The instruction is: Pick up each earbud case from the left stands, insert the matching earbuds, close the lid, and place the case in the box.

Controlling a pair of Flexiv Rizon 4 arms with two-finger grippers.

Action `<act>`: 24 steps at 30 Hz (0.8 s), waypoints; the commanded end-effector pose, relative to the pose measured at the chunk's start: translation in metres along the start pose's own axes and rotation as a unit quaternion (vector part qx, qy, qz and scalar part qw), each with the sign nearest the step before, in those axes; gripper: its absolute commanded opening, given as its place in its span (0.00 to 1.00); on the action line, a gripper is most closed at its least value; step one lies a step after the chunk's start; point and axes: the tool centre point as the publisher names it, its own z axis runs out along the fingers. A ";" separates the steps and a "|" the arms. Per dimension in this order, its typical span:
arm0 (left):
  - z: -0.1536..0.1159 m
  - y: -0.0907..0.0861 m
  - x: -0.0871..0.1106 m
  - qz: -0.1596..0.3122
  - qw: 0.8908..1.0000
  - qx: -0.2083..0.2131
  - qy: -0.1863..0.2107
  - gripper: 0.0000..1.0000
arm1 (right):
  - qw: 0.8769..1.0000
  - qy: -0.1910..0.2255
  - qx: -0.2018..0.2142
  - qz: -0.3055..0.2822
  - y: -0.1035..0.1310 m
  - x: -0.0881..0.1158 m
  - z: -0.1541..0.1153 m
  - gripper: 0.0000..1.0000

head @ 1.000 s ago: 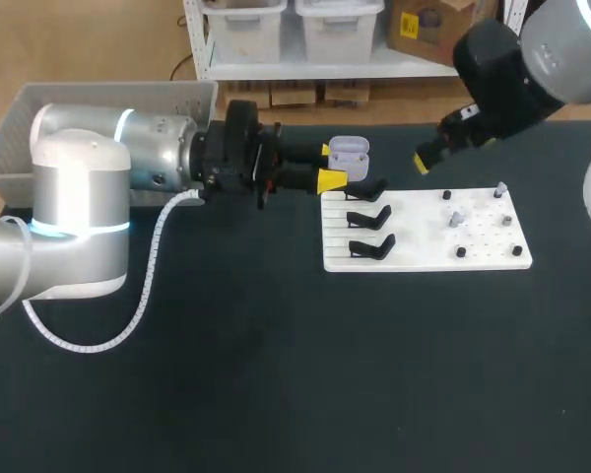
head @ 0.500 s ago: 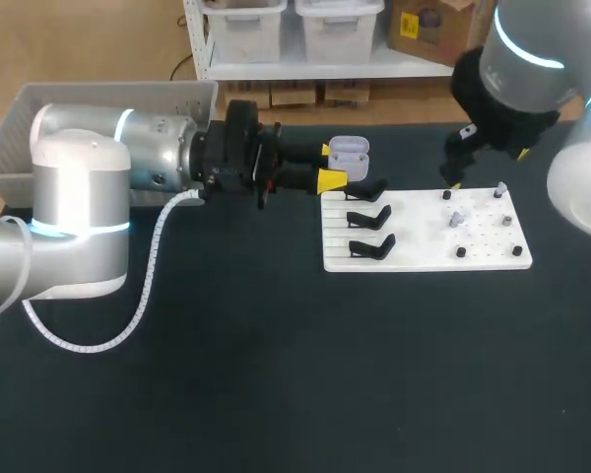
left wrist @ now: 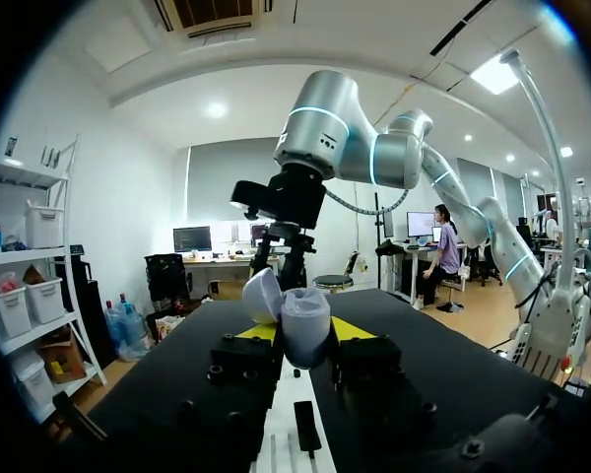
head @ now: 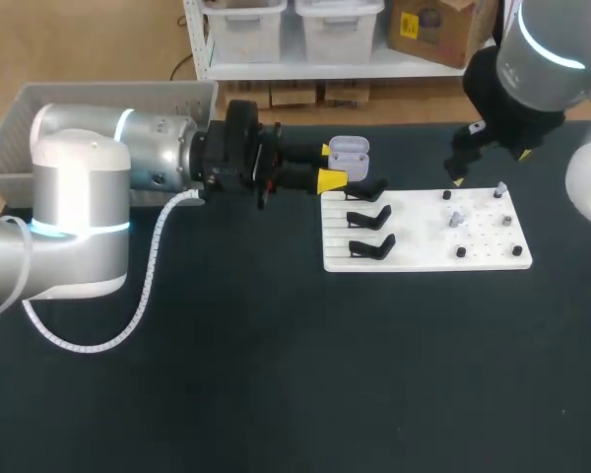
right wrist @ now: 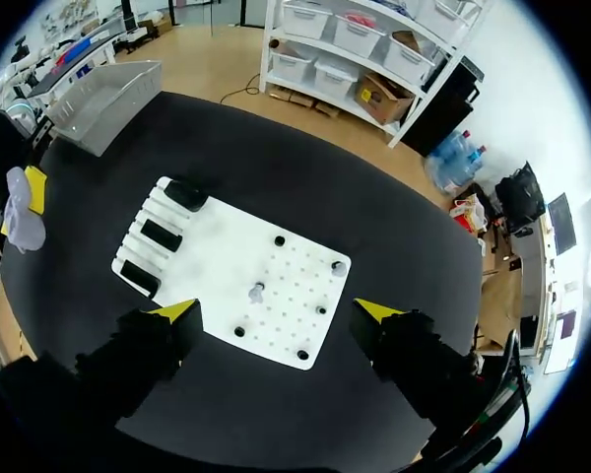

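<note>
My left gripper [head: 333,166] is shut on a pale lavender earbud case [head: 349,150], held with its lid open just off the far-left corner of the white board [head: 424,236]. In the left wrist view the case [left wrist: 303,325] sits between the yellow tips, lid [left wrist: 259,294] tipped back. Three black stands [head: 369,217] on the board's left part are bare. Small earbuds [head: 455,219] stand on pegs on its right part. My right gripper [right wrist: 276,313] hangs open and empty, high over the board [right wrist: 276,246], earbuds [right wrist: 257,292] below it.
A grey mesh box [head: 20,128] stands at the table's far left, behind my left arm. Dark pegs [head: 460,252] dot the right part of the board. The black tabletop [head: 276,374] stretches in front of the board.
My right arm has swung round and shifted right, so its gripper now points down over the board's far-right part. The left arm and the case have not moved.
</note>
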 end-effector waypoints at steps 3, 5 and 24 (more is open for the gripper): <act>0.000 0.000 0.001 0.001 1.000 -0.001 -0.001 0.00 | 1.000 -0.002 0.002 0.001 0.000 0.002 -0.001 1.00; 0.000 0.000 0.001 0.001 1.000 -0.001 -0.001 0.00 | 1.000 -0.004 0.012 0.001 -0.003 0.001 0.003 1.00; 0.000 0.000 0.001 0.001 1.000 -0.001 -0.001 0.00 | 0.996 0.070 0.049 -0.023 -0.043 0.006 0.069 1.00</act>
